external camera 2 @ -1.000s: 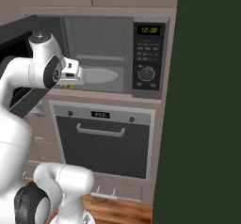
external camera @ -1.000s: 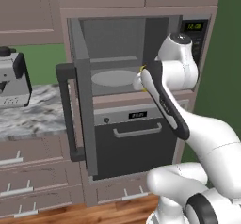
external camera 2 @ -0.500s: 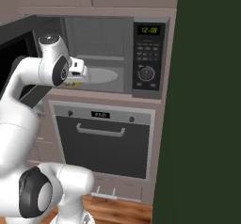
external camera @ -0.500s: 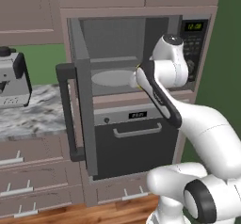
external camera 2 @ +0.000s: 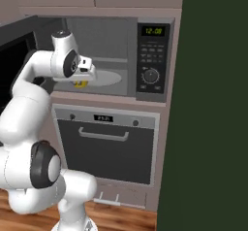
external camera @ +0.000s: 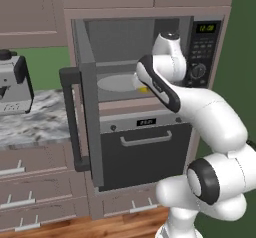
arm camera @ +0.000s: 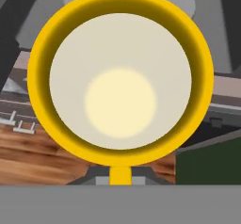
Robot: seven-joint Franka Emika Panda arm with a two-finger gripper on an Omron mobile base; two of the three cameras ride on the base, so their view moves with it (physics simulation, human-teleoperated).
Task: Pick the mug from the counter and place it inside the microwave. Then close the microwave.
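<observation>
The microwave [external camera: 150,52] stands open, its door [external camera: 90,127] swung out to the left with the black bar handle [external camera: 70,119] facing the room; its panel with the green display [external camera 2: 153,31] sits at the right. Below it is an oven [external camera 2: 109,150]. The counter [external camera: 35,124] lies left of the door, its right end hidden behind it, and carries a coffee machine [external camera: 12,84] cut off by the frame edge. The arm reaches into the cavity mouth, over the front of the pale round plate [external camera 2: 104,77]. The gripper [external camera 2: 81,82] is clamped on the mug [arm camera: 120,77], held at the front of the opening; only a yellow sliver of it shows below the hand from the 2 base views, and the fingertips show below its open mouth in the hand view.
</observation>
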